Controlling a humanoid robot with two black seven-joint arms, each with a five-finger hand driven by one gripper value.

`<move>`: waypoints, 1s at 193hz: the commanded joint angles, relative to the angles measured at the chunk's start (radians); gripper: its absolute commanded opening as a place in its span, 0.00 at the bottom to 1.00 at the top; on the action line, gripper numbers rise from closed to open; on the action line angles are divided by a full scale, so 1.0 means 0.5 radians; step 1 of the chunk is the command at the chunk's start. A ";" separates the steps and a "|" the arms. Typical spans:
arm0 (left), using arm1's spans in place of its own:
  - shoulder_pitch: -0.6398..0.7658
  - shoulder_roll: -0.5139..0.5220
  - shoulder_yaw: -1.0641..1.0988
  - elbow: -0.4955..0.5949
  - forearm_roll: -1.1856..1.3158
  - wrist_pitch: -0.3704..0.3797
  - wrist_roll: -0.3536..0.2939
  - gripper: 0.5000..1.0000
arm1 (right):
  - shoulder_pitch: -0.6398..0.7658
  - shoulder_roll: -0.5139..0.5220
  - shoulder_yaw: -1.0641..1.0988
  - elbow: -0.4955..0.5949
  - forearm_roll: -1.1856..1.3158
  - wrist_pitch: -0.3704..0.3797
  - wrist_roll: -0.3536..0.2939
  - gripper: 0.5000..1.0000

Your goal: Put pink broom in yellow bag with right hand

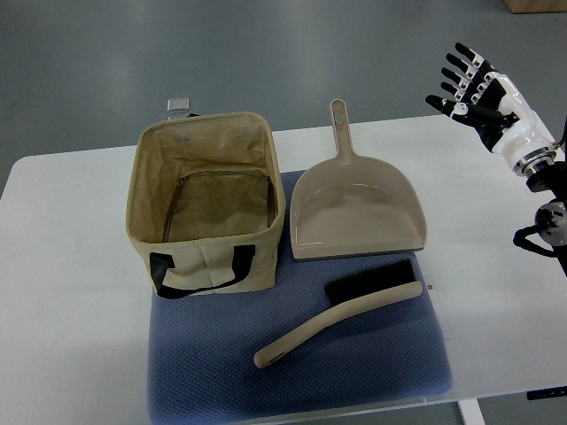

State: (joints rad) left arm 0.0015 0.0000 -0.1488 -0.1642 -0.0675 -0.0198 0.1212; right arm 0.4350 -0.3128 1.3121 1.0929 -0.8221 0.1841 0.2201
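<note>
broom (pixel 341 316) lies flat on the blue mat (pixel 213 372), in front of the dustpan (pixel 359 212), black bristles toward the right and just beside the pan's front lip, handle running down-left. it reads more beige than pink here, same tone as the dustpan. nothing touches it.

bag (pixel 205 205) stands upright and open at the mat's left, just left of the dustpan, black strap hanging on its near side. inside looks empty. colour is tan-yellow.

right hand (pixel 469 88) hangs up at the far right, well apart from the broom, fingers spread wide, nothing in it. left arm doesn't show.

progress: judging from this, nothing done yet. reach, grasp, lift and drop into the bag are all left.

no readable brand or text anywhere. small grey item (pixel 178 104) sits behind the bag beyond the white table's far edge, too small to identify.
</note>
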 commanded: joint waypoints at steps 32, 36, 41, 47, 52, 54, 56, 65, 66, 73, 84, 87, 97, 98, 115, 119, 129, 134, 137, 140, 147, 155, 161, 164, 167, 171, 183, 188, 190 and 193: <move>0.000 0.000 0.000 0.000 0.000 0.000 0.000 1.00 | -0.002 0.003 -0.001 -0.011 0.003 0.012 -0.011 0.90; 0.000 0.000 0.000 0.000 0.000 0.000 0.000 1.00 | -0.002 0.003 -0.001 -0.011 0.003 0.015 -0.011 0.90; 0.000 0.000 0.000 0.000 0.000 0.000 0.000 1.00 | -0.002 0.003 -0.001 -0.011 0.000 0.015 -0.011 0.90; 0.000 0.000 0.000 0.000 0.000 0.000 0.000 1.00 | -0.002 0.000 -0.004 -0.011 0.003 0.015 -0.011 0.90; 0.000 0.000 0.000 0.000 0.000 0.000 0.000 1.00 | -0.002 0.000 -0.001 -0.011 0.000 0.015 -0.011 0.90; 0.000 0.000 0.000 0.000 0.000 0.000 0.000 1.00 | 0.001 0.000 -0.001 -0.011 0.003 0.015 -0.008 0.90; 0.000 0.000 0.000 0.000 0.000 0.000 0.000 1.00 | -0.002 0.000 -0.001 -0.011 0.003 0.015 -0.008 0.90; 0.000 0.000 0.000 0.000 0.000 0.000 0.000 1.00 | 0.001 -0.003 -0.004 -0.008 0.003 0.018 -0.005 0.90; 0.000 0.000 0.000 0.000 0.000 0.000 0.000 1.00 | 0.001 -0.003 -0.004 -0.008 0.003 0.018 -0.005 0.90; 0.000 0.000 0.000 0.000 0.000 0.000 0.000 1.00 | 0.001 -0.003 -0.004 -0.008 0.003 0.018 -0.005 0.90; 0.000 0.000 0.000 0.000 0.000 0.000 0.000 1.00 | 0.004 -0.003 -0.004 -0.001 0.003 0.024 -0.002 0.90; 0.000 0.000 0.000 0.000 0.000 0.000 0.000 1.00 | 0.004 -0.006 -0.004 -0.001 0.003 0.024 -0.002 0.90; 0.000 0.000 0.000 0.000 0.000 0.000 0.000 1.00 | 0.004 -0.009 -0.004 0.005 0.003 0.028 -0.002 0.90; 0.000 0.000 0.000 0.000 0.000 0.000 0.000 1.00 | 0.004 -0.009 -0.004 0.008 0.003 0.028 -0.002 0.90; 0.000 0.000 0.000 0.000 0.000 0.000 0.000 1.00 | 0.004 -0.025 -0.007 0.011 0.003 0.031 -0.005 0.90; 0.000 0.000 0.000 0.000 0.000 0.000 0.000 1.00 | 0.007 -0.025 -0.007 0.011 0.003 0.031 -0.008 0.90; 0.000 0.000 0.000 0.000 0.000 0.000 0.000 1.00 | 0.013 -0.037 -0.013 0.014 0.000 0.031 -0.008 0.90; 0.000 0.000 0.000 0.000 0.000 0.000 0.000 1.00 | 0.014 -0.043 -0.016 0.014 0.000 0.031 -0.008 0.90; 0.000 0.000 0.000 0.000 0.000 0.000 0.000 1.00 | 0.014 -0.049 -0.019 0.014 0.000 0.031 -0.008 0.90; 0.000 0.000 0.000 0.000 0.000 0.000 0.000 1.00 | 0.014 -0.052 -0.019 0.014 0.000 0.031 -0.008 0.90; 0.000 0.000 0.000 0.000 0.000 0.000 0.000 1.00 | 0.017 -0.059 -0.026 0.017 0.000 0.031 -0.008 0.90; 0.000 0.000 0.000 0.000 0.000 0.000 0.000 1.00 | 0.017 -0.065 -0.029 0.020 0.000 0.034 -0.005 0.90; 0.000 0.000 0.000 0.000 0.000 0.000 0.000 1.00 | 0.026 -0.068 -0.032 0.020 0.000 0.037 -0.005 0.90; 0.000 0.000 0.000 0.000 0.000 0.000 0.000 1.00 | 0.032 -0.074 -0.035 0.020 0.000 0.046 -0.005 0.90; 0.000 0.000 0.000 0.000 0.000 0.000 0.000 1.00 | 0.032 -0.080 -0.035 0.020 0.000 0.049 -0.005 0.90; 0.000 0.000 0.000 0.000 0.000 0.000 0.000 1.00 | 0.035 -0.092 -0.038 0.023 -0.003 0.061 -0.002 0.90; 0.000 0.000 0.000 0.000 0.000 0.000 0.000 1.00 | 0.044 -0.120 -0.044 0.023 -0.006 0.101 0.002 0.90; 0.000 0.000 0.000 0.000 0.000 0.000 0.000 1.00 | 0.044 -0.123 -0.041 0.026 -0.009 0.116 0.002 0.90; 0.000 0.000 0.000 0.000 0.000 0.000 0.000 1.00 | 0.044 -0.123 -0.044 0.026 -0.009 0.120 0.005 0.90; 0.000 0.000 0.000 0.000 0.000 0.000 0.000 1.00 | 0.044 -0.123 -0.044 0.026 -0.009 0.126 0.005 0.90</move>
State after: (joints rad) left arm 0.0015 0.0000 -0.1488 -0.1642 -0.0675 -0.0199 0.1212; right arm 0.4535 -0.3614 1.2927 1.1041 -0.8241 0.2200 0.2186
